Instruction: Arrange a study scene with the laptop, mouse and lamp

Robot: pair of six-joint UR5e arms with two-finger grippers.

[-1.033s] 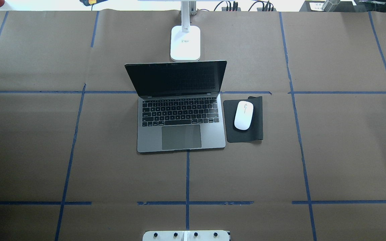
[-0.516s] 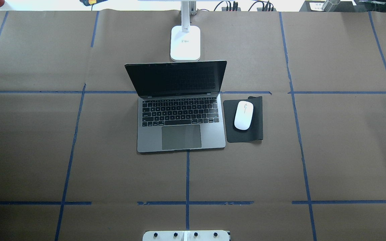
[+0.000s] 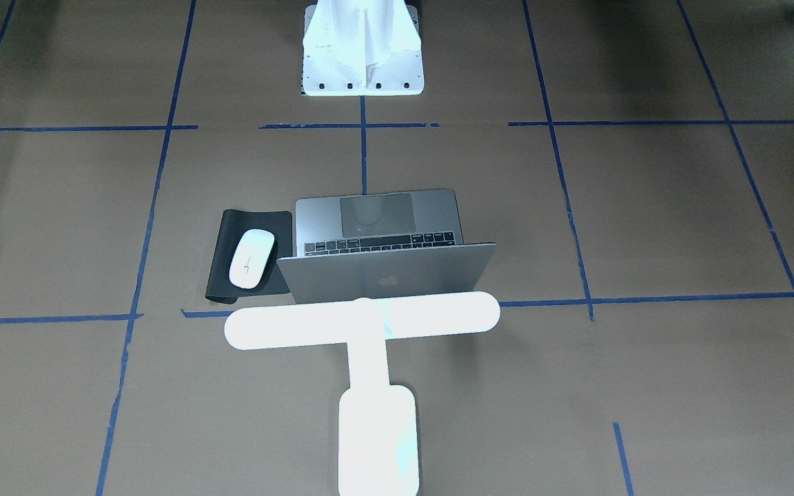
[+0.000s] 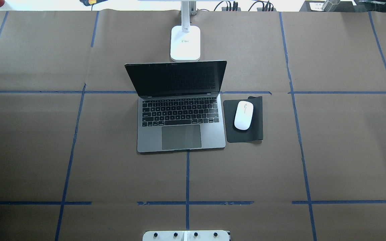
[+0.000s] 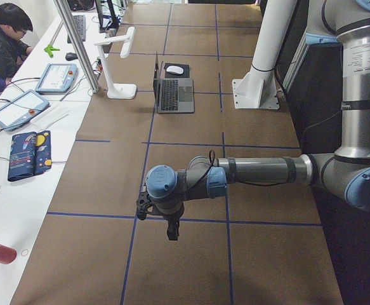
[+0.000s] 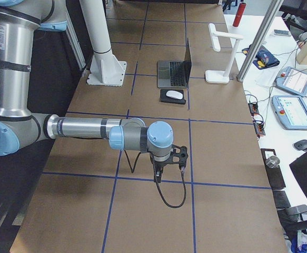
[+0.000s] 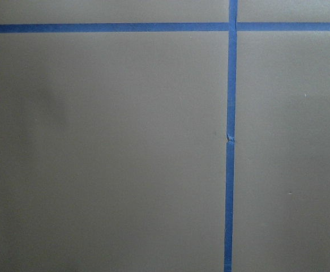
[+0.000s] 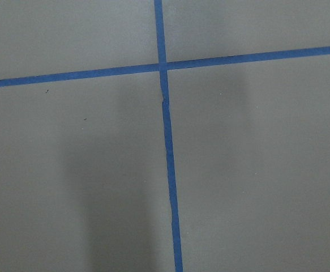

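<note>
The silver-grey laptop (image 4: 179, 144) stands open at the table's middle, screen dark; its lid with the logo faces the front-facing view (image 3: 387, 275). The white mouse (image 4: 243, 115) lies on a black pad just right of the laptop, and shows in the front-facing view (image 3: 252, 257). The glowing white lamp (image 3: 362, 320) stands behind the laptop, its base (image 4: 185, 43) on the table. My left gripper (image 5: 171, 232) and right gripper (image 6: 168, 167) hang high over bare table at opposite ends, far from these things. They show only in the side views, so I cannot tell whether they are open or shut.
The black mouse pad (image 4: 256, 130) lies under the mouse. The white pedestal (image 3: 362, 62) stands at the robot's edge. Blue tape lines (image 4: 187, 177) grid the brown table. A person (image 5: 0, 38) sits at a side bench with tablets (image 6: 295, 113) and cables.
</note>
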